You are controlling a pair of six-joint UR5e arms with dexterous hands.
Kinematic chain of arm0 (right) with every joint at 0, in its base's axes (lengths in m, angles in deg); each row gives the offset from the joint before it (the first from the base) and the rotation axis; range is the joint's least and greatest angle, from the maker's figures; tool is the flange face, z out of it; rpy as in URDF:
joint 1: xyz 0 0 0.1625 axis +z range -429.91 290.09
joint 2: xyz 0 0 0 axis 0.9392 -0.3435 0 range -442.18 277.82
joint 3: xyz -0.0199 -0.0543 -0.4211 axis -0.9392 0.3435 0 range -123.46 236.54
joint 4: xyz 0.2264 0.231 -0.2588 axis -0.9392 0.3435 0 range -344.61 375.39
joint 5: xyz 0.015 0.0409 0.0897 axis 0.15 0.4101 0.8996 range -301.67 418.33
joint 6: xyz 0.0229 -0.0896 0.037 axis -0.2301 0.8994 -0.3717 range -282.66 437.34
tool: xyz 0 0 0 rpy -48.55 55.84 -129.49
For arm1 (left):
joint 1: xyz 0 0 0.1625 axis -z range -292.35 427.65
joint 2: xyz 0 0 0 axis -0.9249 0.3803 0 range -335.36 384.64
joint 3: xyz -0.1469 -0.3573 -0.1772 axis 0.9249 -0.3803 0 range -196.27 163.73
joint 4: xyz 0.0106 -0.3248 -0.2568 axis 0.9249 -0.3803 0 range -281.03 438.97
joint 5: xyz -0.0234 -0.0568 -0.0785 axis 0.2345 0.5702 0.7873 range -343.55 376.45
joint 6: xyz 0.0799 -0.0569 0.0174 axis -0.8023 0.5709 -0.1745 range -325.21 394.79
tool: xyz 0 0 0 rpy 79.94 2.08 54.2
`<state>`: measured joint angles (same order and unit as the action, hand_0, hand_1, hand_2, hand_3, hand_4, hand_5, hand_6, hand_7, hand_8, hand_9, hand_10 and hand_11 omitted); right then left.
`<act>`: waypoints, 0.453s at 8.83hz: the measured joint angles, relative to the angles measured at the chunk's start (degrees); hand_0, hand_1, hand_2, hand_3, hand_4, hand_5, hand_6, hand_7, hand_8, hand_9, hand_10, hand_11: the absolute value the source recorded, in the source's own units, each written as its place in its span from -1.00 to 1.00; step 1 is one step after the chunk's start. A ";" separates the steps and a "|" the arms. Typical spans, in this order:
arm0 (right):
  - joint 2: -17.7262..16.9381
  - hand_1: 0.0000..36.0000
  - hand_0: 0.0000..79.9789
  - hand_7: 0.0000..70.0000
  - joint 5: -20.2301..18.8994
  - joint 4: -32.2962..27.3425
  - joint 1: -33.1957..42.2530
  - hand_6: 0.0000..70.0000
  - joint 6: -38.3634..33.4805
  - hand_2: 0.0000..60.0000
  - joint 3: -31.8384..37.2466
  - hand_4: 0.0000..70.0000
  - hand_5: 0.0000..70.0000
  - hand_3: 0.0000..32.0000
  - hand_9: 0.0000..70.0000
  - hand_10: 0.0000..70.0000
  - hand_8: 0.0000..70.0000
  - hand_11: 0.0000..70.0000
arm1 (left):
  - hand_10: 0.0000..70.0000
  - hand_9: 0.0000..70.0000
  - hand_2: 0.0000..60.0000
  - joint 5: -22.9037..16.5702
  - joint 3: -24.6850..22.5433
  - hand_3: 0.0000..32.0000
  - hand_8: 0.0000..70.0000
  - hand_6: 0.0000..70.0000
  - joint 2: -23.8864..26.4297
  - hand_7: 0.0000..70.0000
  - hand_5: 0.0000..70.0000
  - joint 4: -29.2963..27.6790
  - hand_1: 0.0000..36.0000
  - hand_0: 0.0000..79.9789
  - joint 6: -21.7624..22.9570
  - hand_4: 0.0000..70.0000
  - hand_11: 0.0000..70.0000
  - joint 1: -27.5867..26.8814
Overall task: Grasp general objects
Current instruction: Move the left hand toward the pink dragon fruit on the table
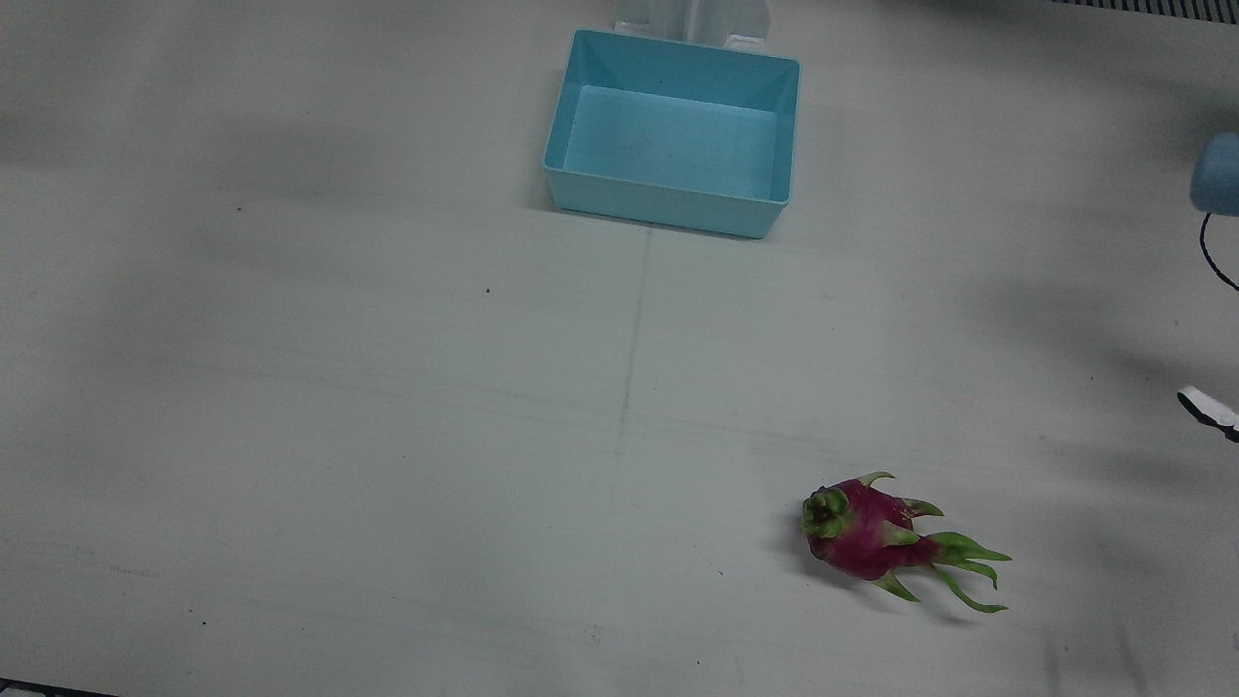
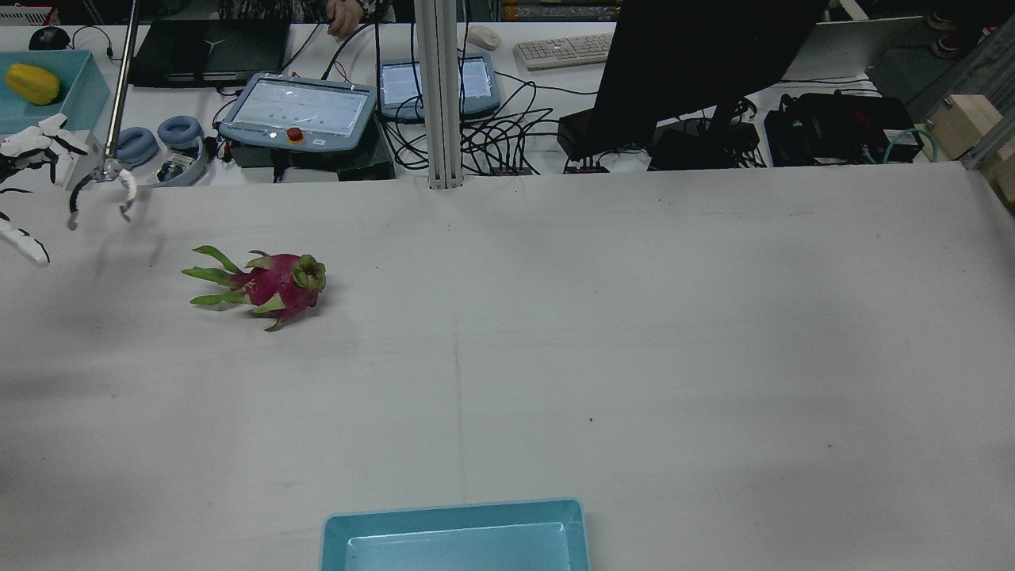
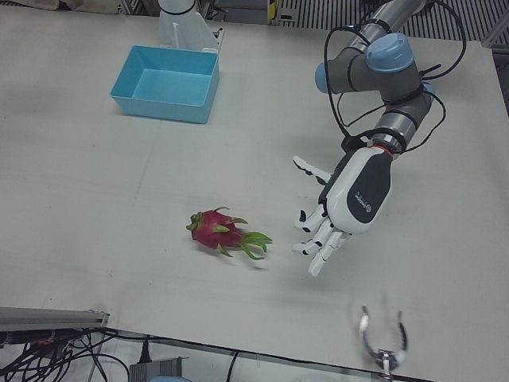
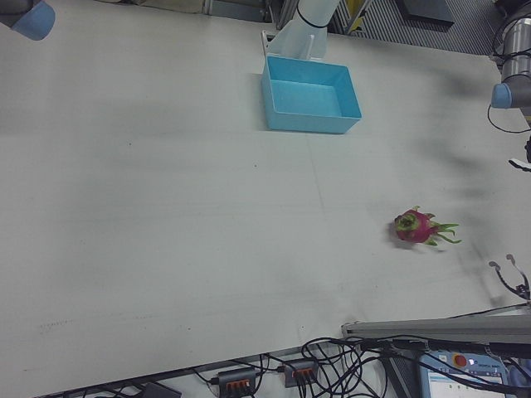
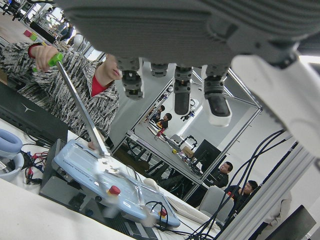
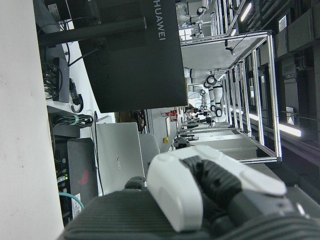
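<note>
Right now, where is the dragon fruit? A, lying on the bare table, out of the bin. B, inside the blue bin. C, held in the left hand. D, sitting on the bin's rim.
A: the dragon fruit lies on the table, apart from the blue bin, and the open left hand hovers beside it without touching.

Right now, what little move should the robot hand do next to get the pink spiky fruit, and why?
Probably slide the left hand sideways toward the dragon fruit. Its fingers are spread and hold nothing, and bare table separates hand and fruit.
</note>
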<state>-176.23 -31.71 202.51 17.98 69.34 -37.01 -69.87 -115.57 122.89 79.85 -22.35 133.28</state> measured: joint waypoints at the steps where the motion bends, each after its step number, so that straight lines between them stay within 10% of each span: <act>1: 0.00 -1.00 -1.00 -1.00 -0.02 0.00 0.00 -1.00 0.00 -1.00 -0.02 -1.00 -1.00 -1.00 -1.00 -1.00 -1.00 -1.00 | -1.00 -0.74 1.00 0.01 -0.71 -1.00 -1.00 -1.00 -0.04 0.53 1.00 0.69 1.00 1.00 -0.92 -1.00 -1.00 -0.03; 4: 0.00 -1.00 -1.00 -1.00 0.00 0.00 -0.03 -1.00 0.00 -1.00 0.01 -1.00 -1.00 -1.00 -1.00 -1.00 -1.00 -1.00 | -1.00 -0.74 1.00 2.09 -4.59 -1.00 -1.00 -1.00 0.36 0.51 1.00 4.16 1.00 1.00 -5.47 -1.00 -1.00 -3.78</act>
<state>-176.23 -31.71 202.50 17.95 69.34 -37.00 -67.78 -120.16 123.25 84.01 -27.82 129.50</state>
